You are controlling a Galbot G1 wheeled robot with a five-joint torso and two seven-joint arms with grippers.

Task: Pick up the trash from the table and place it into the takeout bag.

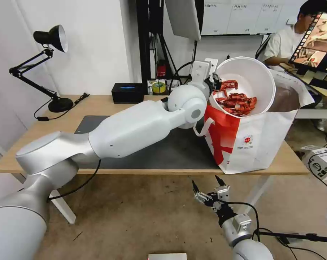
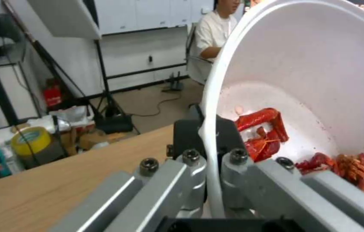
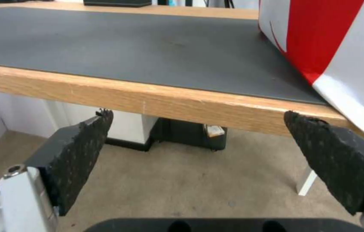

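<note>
Head view: the bowl (image 1: 259,77) of shells (image 1: 236,101) is held tipped over the bag's (image 1: 257,144) mouth, its rim clamped by the left gripper (image 1: 214,82) (bag standing on the table (image 1: 33,144)). Below the table edge, the right gripper (image 1: 206,187) is parked, jaws spread wide.

The left gripper (image 2: 210,151) pinches the rim of the white bowl (image 2: 310,64), which is tipped up on its side, red crayfish shells (image 2: 263,133) sliding low inside, above the light-wood table (image 2: 61,183).
</note>
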